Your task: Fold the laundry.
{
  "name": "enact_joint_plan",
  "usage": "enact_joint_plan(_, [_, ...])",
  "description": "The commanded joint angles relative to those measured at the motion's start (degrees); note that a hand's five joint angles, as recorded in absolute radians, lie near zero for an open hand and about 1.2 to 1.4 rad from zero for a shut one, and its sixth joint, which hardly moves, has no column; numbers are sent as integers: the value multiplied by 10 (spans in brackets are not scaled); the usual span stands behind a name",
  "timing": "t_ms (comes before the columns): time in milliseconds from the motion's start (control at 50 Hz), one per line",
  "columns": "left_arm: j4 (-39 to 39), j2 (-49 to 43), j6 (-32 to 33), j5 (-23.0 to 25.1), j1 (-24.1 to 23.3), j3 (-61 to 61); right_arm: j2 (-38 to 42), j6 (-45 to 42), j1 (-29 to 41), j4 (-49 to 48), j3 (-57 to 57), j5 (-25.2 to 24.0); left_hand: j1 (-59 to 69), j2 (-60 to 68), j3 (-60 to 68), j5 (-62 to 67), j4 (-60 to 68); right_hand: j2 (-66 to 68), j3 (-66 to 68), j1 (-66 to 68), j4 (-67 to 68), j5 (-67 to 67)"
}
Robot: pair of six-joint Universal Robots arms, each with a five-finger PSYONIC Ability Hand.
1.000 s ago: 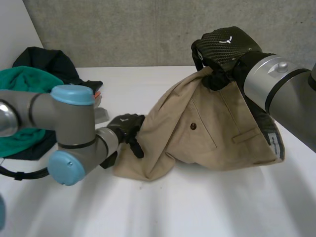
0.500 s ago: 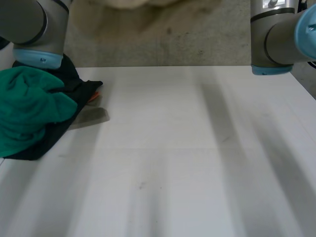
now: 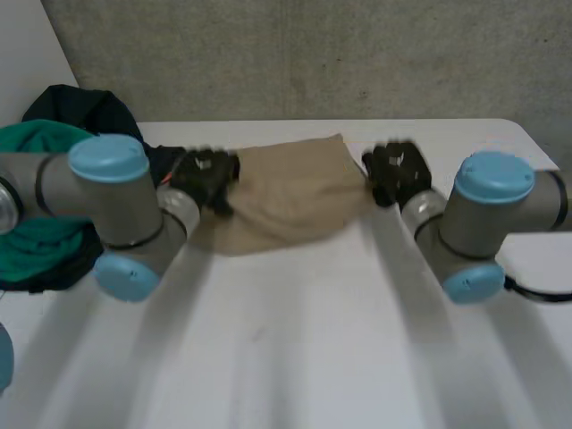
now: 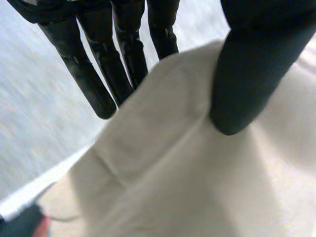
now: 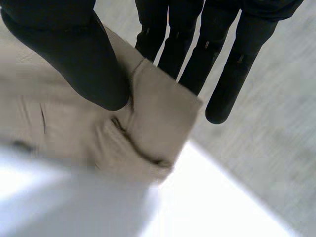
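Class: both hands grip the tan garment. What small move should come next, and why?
Probably lower the tan garment flat onto the table. The left hand and right hand each pinch an opposite end, and it sags between them.

The tan cloth (image 3: 286, 192) looks matt and finely woven, softly creased — the black fingers (image 4: 89, 84) on it are smooth, faintly satin plastic. The white surface (image 3: 313, 340) is smooth and matt, the green cloth (image 3: 36, 241) fleecy, the wall (image 3: 313, 54) rough concrete.
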Motion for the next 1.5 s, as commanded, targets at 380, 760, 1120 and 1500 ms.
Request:
enact_joint_plan(380, [-235,169,51,-31,39,-102,-154,63,-75,277,80,-45,-254,-263,-266,-267,-264,-408,-412,-370,-417,-405])
enact_joint_plan(760, [-124,133,66,-45,6,-212,-27,-185,-83,179,55,-142,-214,-222,-226,-227,-223,-315,-320,-277,-325,-312])
enact_joint_plan(1120, [-91,34,179,-68,13,-124,18,-103,-68,99,3,-100,25,16,13,12,15,122,118,161,113,126])
enact_joint_plan(1500, [-239,213,203,8,24,-217,-161,-208,-89,428,116,-74,314,305,302,301,305,122,118,161,113,126])
